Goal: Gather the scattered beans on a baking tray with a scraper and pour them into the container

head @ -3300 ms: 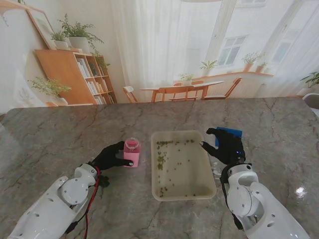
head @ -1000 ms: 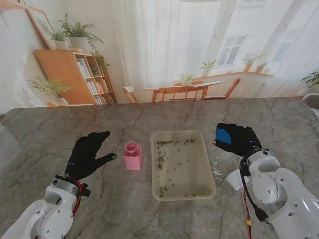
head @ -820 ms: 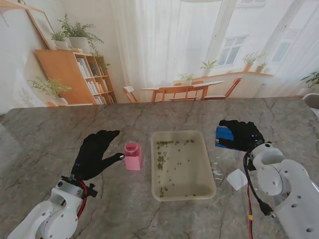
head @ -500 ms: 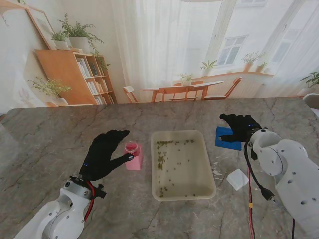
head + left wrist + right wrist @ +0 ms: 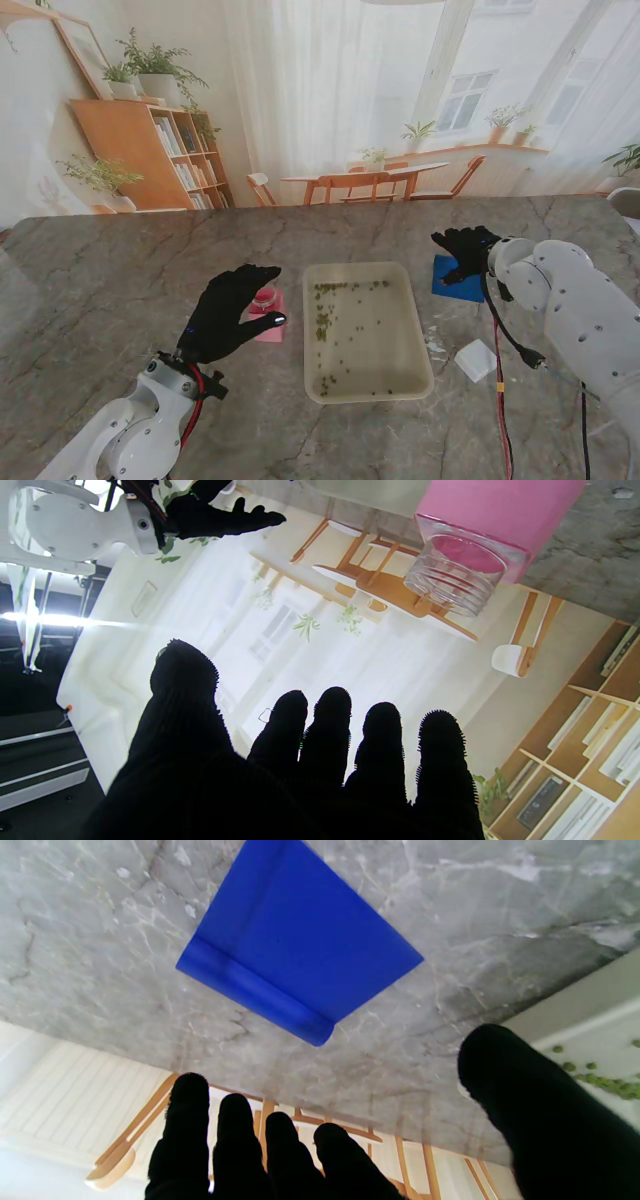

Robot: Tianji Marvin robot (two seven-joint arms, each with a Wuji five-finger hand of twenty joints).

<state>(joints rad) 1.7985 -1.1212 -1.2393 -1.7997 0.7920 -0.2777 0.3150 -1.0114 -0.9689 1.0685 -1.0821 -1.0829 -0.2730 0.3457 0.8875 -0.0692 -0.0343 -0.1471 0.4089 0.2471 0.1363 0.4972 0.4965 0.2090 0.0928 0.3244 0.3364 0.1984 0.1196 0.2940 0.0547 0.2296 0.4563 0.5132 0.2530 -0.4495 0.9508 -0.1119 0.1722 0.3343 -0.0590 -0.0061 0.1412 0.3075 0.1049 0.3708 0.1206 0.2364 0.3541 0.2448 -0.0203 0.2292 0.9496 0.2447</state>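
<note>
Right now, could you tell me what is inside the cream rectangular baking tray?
Small green beans lie scattered in the cream rectangular baking tray, mostly along its far and left sides. Nothing covers it.

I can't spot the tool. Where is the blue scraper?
In the stand's view, the blue scraper lies flat on the table, right of the baking tray, under the right hand.

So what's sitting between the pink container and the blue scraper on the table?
In the stand view, the baking tray with its scattered green beans lies between the pink container and the blue scraper; bare marble flanks it.
</note>
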